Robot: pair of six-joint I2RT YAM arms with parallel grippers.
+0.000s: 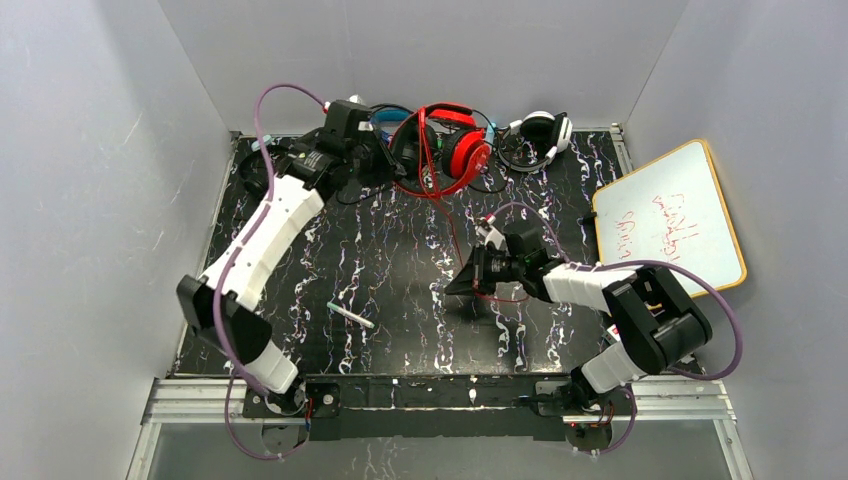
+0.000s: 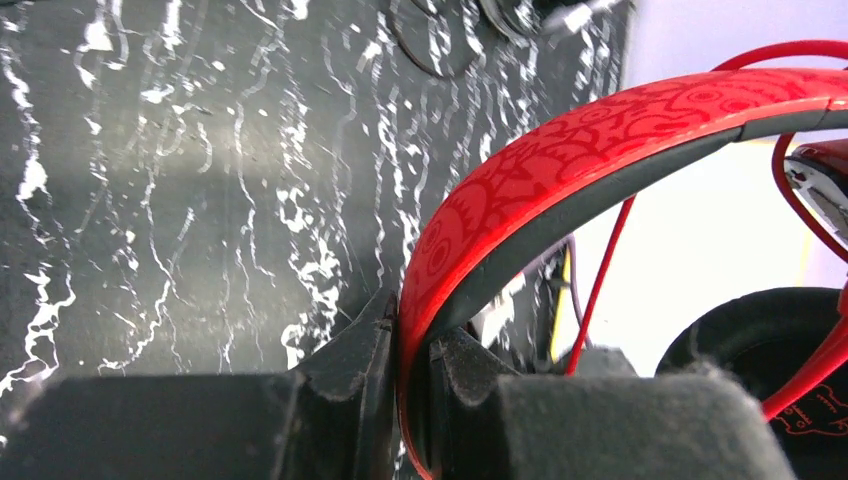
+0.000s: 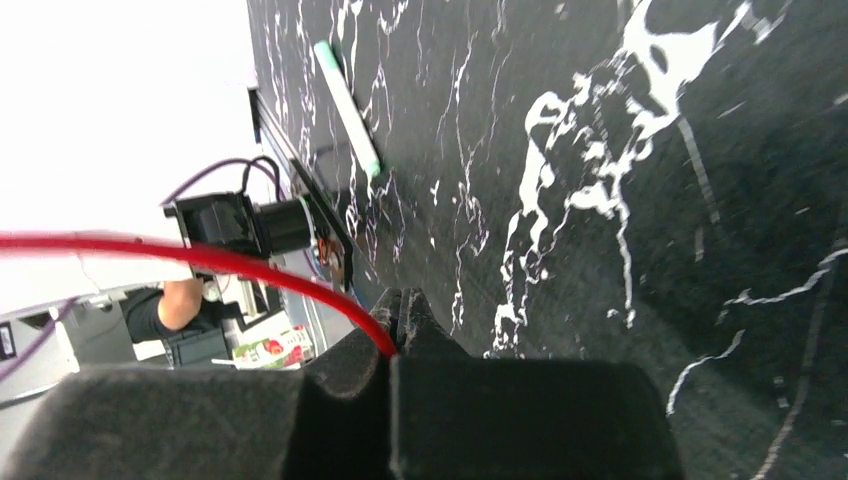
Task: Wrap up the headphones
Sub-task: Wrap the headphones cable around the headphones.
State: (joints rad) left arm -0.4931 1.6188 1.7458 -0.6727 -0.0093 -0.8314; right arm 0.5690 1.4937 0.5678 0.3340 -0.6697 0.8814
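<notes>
The glossy red headphones (image 1: 458, 140) are held up above the back middle of the table. My left gripper (image 1: 393, 160) is shut on their patterned red headband (image 2: 560, 150), with one finger on each side of the band (image 2: 415, 350). A black ear cushion (image 2: 760, 340) shows at the right of the left wrist view. Their thin red cable (image 1: 452, 215) runs forward over the table to my right gripper (image 1: 458, 283). That gripper (image 3: 398, 320) is shut on the cable (image 3: 200, 255) just above the tabletop.
A black pair with a blue headband (image 1: 388, 120) sits behind the left gripper. A black-and-white pair (image 1: 540, 133) lies to the right of the red one. A whiteboard (image 1: 670, 215) leans at the right edge. A green-tipped pen (image 1: 350, 315) (image 3: 345, 100) lies front left.
</notes>
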